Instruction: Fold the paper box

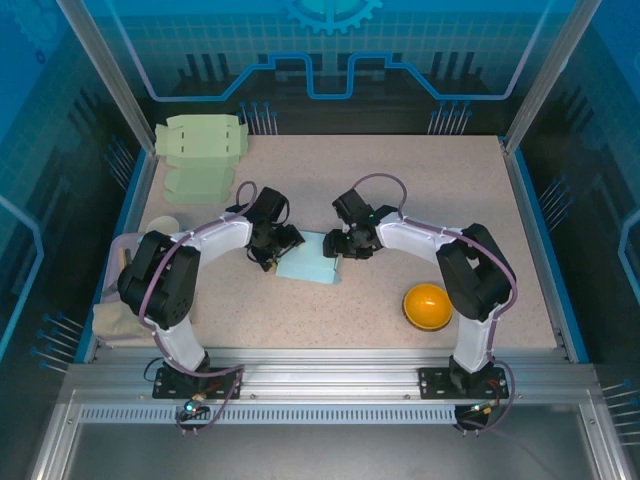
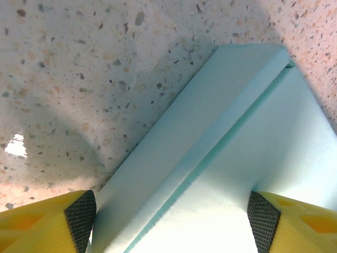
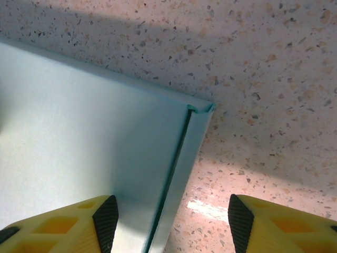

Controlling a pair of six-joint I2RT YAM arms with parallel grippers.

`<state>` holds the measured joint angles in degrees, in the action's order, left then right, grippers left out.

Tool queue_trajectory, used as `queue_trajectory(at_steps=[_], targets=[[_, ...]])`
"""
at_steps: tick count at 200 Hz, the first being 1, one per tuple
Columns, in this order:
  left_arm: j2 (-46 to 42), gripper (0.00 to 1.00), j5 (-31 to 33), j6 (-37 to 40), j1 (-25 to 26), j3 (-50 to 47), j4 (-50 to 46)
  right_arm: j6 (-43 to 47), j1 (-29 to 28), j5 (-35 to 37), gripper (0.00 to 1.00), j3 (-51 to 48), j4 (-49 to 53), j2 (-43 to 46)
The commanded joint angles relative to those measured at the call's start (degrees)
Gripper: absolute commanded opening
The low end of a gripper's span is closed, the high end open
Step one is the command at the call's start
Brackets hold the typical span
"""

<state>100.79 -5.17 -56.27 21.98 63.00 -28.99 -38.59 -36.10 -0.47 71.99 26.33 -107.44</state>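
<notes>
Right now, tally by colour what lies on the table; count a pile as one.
Light blue paper box: 1
Orange bowl: 1
Green pile of flat box blanks: 1
Beige things at left edge, unidentifiable: 2
Total: 5

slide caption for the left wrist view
Open left pincer poised over a folded edge of the pale blue paper box on the speckled table.

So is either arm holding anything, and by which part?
Nothing looks held. The left end effector straddles a folded flap of the paper box, the right end effector its edge, both open.
</notes>
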Motion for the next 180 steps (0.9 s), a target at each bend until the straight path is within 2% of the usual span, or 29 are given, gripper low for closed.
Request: queue_trajectory(at_steps=[1, 34, 82, 86, 92, 95, 98, 135, 180], targets=[[2.22, 0.79, 1.33, -2.58, 0.74, -1.07, -8.31, -0.26, -0.29, -0.23, 0.6, 0.6, 0.74, -2.25], [2.23, 0.79, 0.01, -4.77, 1.16, -1.51, -7.56, -0.7, -0.38, -0.72, 0.6, 0.56, 0.39, -2.86], [2.92, 0.81, 0.1, -5.05, 1.87, 1.06, -11.89, -0.7, -0.36, -0.1, 0.6, 0.53, 0.31, -3.1], [3.03, 0.87, 0.22, -5.29, 1.97, 1.15, -12.21, -0.7, -0.38, -0.09, 0.6, 0.51, 0.3, -3.11], [3.13, 0.9, 0.38, -5.53, 1.94, 1.37, -12.81, -0.74, -0.38, -0.06, 0.6, 0.52, 0.3, -3.13], [3.17, 0.97, 0.45, -5.56, 2.01, 1.48, -13.16, -0.7, -0.36, -0.06, 0.6, 0.48, 0.3, -3.13], [3.25, 0.98, 0.47, -5.6, 2.09, 1.62, -13.38, -0.75, -0.38, -0.07, 0.6, 0.44, 0.3, -3.13], [2.72, 0.99, 0.37, -4.63, 2.28, 2.7, -13.93, -0.44, -0.38, -0.04, 0.61, 0.07, -0.11, -3.08], [-1.88, 0.99, -2.31, -6.84, 2.63, 0.54, -8.72, -0.26, -0.39, 0.03, 0.6, -0.79, -0.75, -2.71]])
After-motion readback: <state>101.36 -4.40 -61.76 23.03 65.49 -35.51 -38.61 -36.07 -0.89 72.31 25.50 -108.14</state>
